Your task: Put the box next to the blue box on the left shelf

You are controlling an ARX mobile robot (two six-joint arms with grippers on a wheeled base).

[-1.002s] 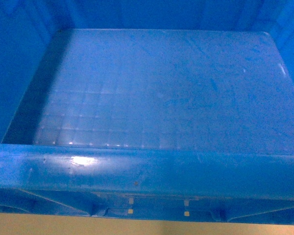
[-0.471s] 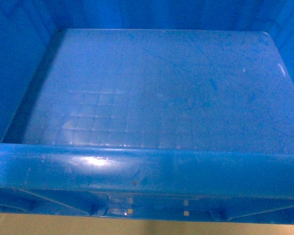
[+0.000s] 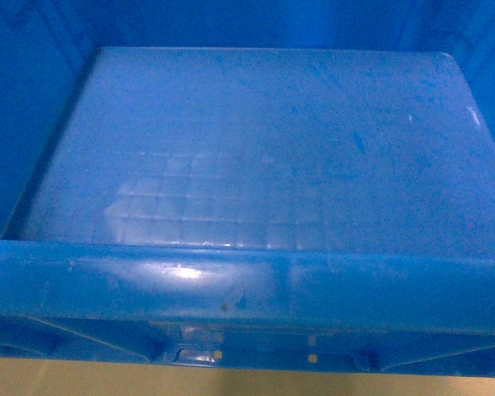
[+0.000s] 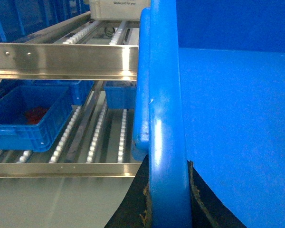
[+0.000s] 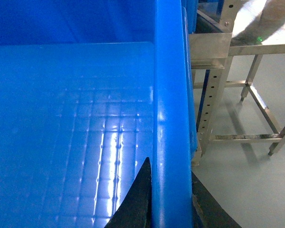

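the box (image 3: 256, 148) fills the head view, open top up and floor level, its near rim (image 3: 247, 285) running across the bottom, so it looks carried in front of the robot rather than set down. it is held by its two side rims: the left hand (image 4: 167, 199) straddles the left rim, dark fingers (image 4: 133, 209) on either side of the wall, clamped on it, and the right hand (image 5: 168, 199) grips the right rim the same way. a hold on opposite walls probably keeps so wide a crate from tipping. in the left wrist view the left shelf (image 4: 97, 137) lies just beyond and below the box, white rollers bare, with the smaller blue box (image 4: 26, 118) on it to the left; the open lane beside that looks like the target. a steel frame (image 5: 256, 118) stands off the right side.
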